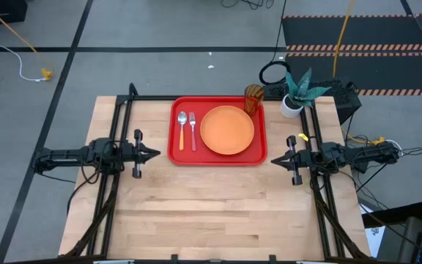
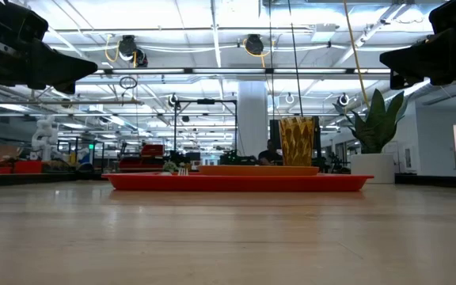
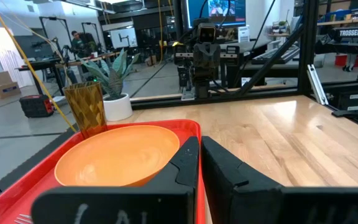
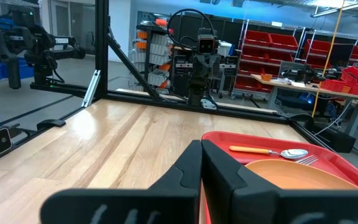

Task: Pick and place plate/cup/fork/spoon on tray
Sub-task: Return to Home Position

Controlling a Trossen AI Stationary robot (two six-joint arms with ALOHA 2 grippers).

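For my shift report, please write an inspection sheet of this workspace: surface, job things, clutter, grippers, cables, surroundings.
Surface: wooden table, bare in front.
Job's things: red tray holds the orange plate, spoon and fork side by side, and the amber cup at its far right corner.
Clutter: potted plant on the table beside the tray.
Grippers: left gripper shut and empty, left of the tray; right gripper shut and empty, right of it.
Cables: yellow cable and white cable on the floor.
Surroundings: red shelves behind.
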